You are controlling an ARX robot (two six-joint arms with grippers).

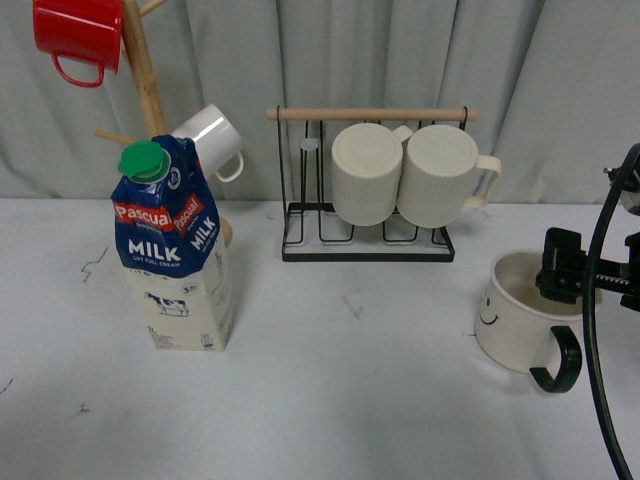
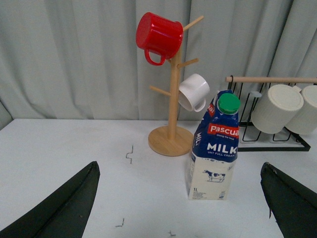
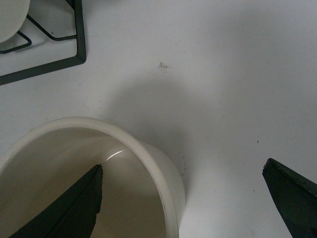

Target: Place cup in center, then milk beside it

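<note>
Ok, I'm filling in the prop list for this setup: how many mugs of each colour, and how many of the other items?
Red mug: 1
White mug: 1
Ribbed cream mugs: 2
Cream smiley cup: 1
Milk carton: 1
Wooden mug tree: 1
Black wire rack: 1
Total: 8

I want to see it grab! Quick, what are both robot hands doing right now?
Left gripper: open, empty.
Right gripper: open, one finger inside the smiley mug.
</note>
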